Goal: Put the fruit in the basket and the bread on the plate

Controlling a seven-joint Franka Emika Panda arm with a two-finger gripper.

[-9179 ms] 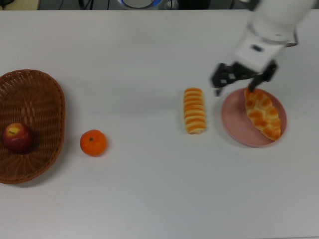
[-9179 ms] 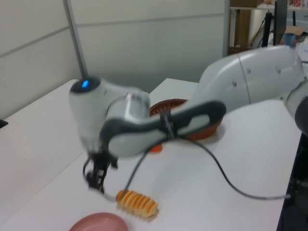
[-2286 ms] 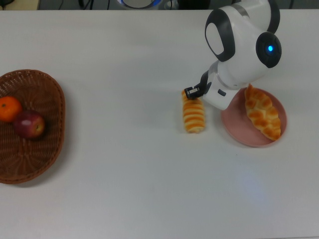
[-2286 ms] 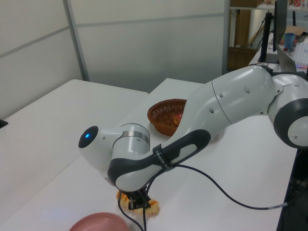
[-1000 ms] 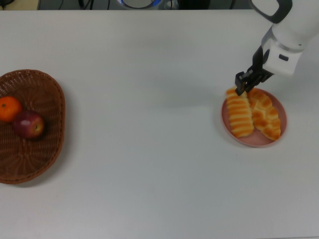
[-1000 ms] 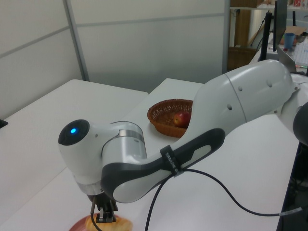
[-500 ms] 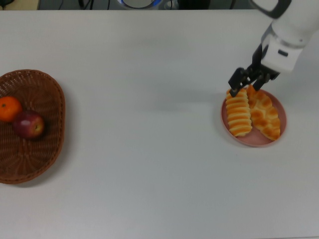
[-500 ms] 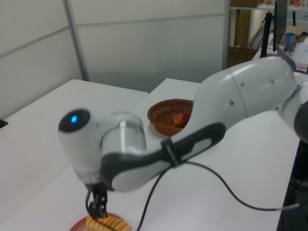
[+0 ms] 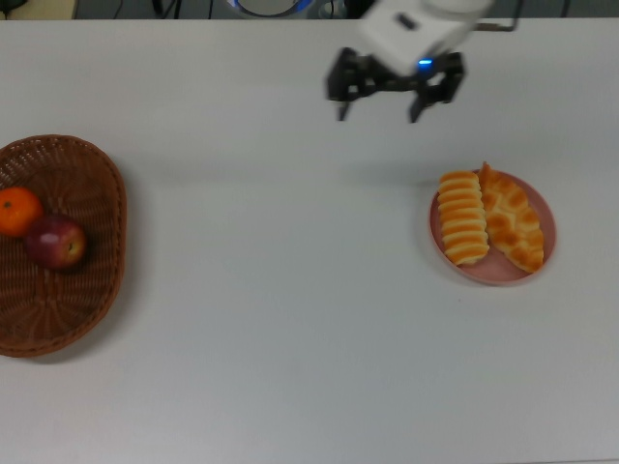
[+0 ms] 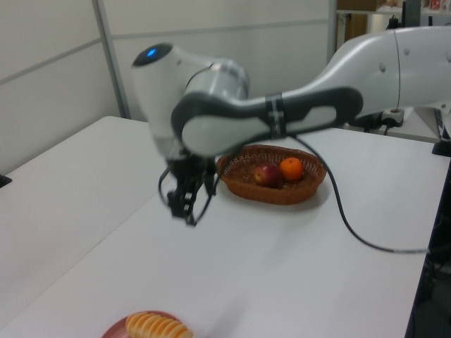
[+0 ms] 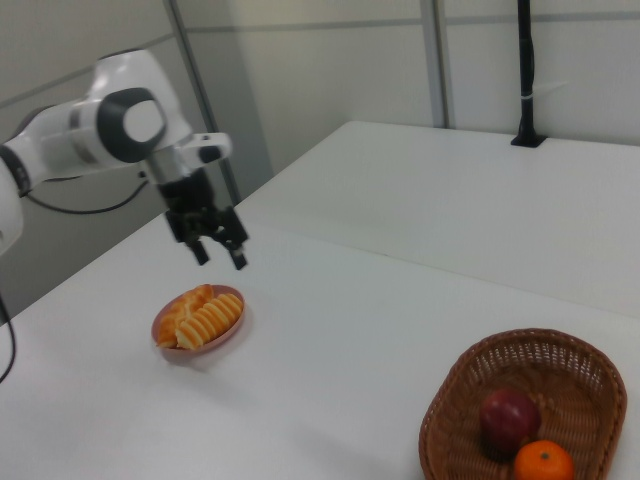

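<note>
Basically, your claw (image 9: pixel 380 100) is empty, fingers spread wide, hanging above bare desk (image 9: pixel 290 319) near the far edge in the top view. Nothing sits between the fingers in any of the 3 views.

Where the task's things are:
- Apple (image 9: pixel 59 243) and tangerine (image 9: pixel 18 212) both lie in the basket (image 9: pixel 97 174), touching each other, at the top view's left edge. The right view shows the same pair inside the wicker rim.
- Both loaves are on the plate (image 9: pixel 542 261), side by side and touching: the striped loaf (image 9: pixel 462 230) on the top view's left half, the braided loaf (image 9: pixel 511 226) on its right half.

The relation that counts: the plate lies toward the top view's lower right of the claw, near it, while the basket is well apart, far toward the top view's lower left. Both loaves' long axes run roughly up-down in the top view, the braided one a bit slanted. The claw's opening runs left-right in the top view, i.e. across those axes, so it'd suit a re-grip w/o much wrist turn if you needed one.

My read: you don't. Every item looks to be in its place, so the task seems done. The next move is prob. just a clear retreat; keep the claw high and off the plate side so you don't knock the striped loaf, which sits close to the rim.
</note>
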